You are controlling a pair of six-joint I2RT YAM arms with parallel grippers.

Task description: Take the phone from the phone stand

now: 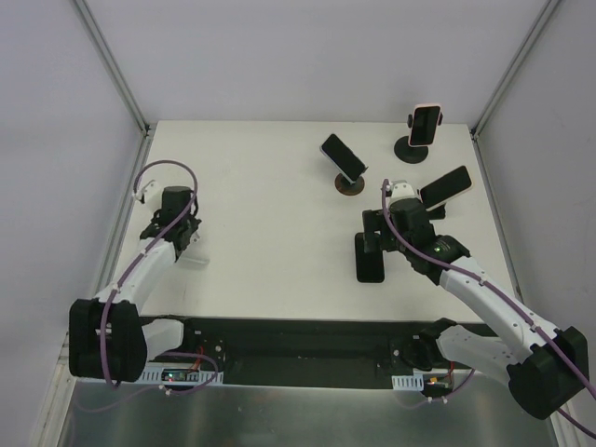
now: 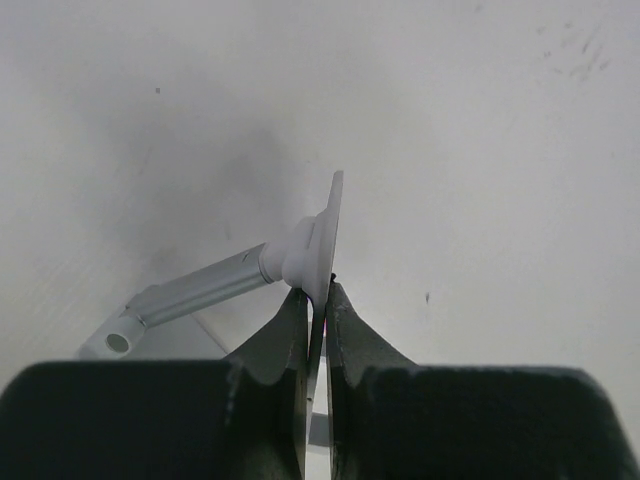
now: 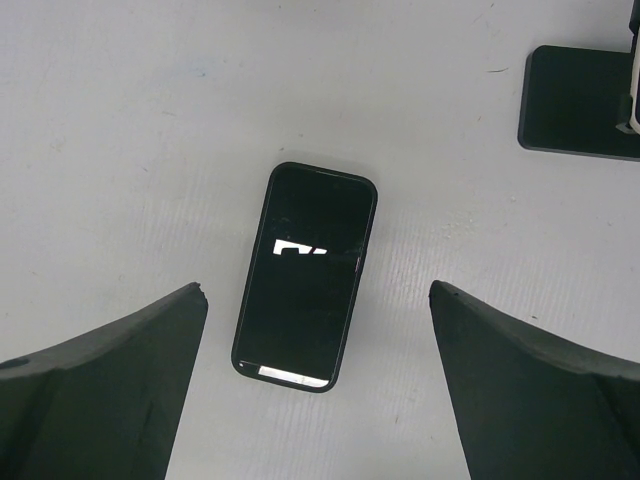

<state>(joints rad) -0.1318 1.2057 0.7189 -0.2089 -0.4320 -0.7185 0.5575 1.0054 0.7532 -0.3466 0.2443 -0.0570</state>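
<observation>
A black phone (image 3: 305, 275) lies flat, screen up, on the white table, apart from any stand; in the top view the phone (image 1: 370, 257) is right of centre. My right gripper (image 3: 318, 288) hovers over it, open, its fingers wide on either side and touching nothing. At the left, my left gripper (image 2: 318, 295) is shut on the thin white plate of a white phone stand (image 2: 325, 235) with a silver metal arm (image 2: 200, 290). No phone sits on that stand. In the top view the left gripper (image 1: 183, 237) is low over the white stand (image 1: 192, 258).
Three other phones rest on stands at the back right: a black one (image 1: 343, 158) on a round brown base, a pink-edged one (image 1: 426, 125) on a round black base, and a black one (image 1: 445, 185) just behind my right arm. A black square stand base (image 3: 580, 100) lies beside the flat phone.
</observation>
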